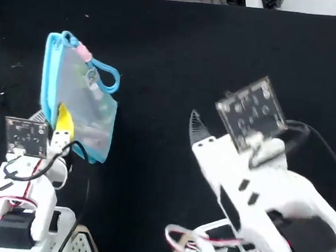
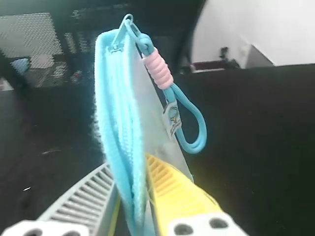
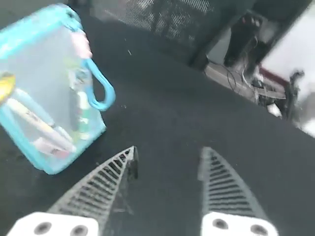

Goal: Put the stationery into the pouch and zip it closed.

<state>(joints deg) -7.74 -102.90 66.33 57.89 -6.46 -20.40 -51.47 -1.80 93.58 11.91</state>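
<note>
Pouch (image 1: 81, 103), upper left, is pinched edge-on by the left gripper (image 2: 129, 169). The right gripper (image 3: 169, 153) gapes empty. That thin hold could slip.

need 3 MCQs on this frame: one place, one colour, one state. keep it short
1. Where is the pouch?
A. clamped in the left hand
B. lying flat, untouched
C. hanging from a hook

2. What colour is the pouch's trim?
A. red
B. blue
C. green

3. What state is the right hand in?
A. shut on the pouch
B. shut, empty
C. open, empty

Key:
1 A: the left wrist view shows the grey and yellow fingers pressed on either side of the pouch.
2 B: the edge band is light blue in all three views.
3 C: the right wrist view shows bare table between the spread fingers, with the pouch off to one side.
</note>
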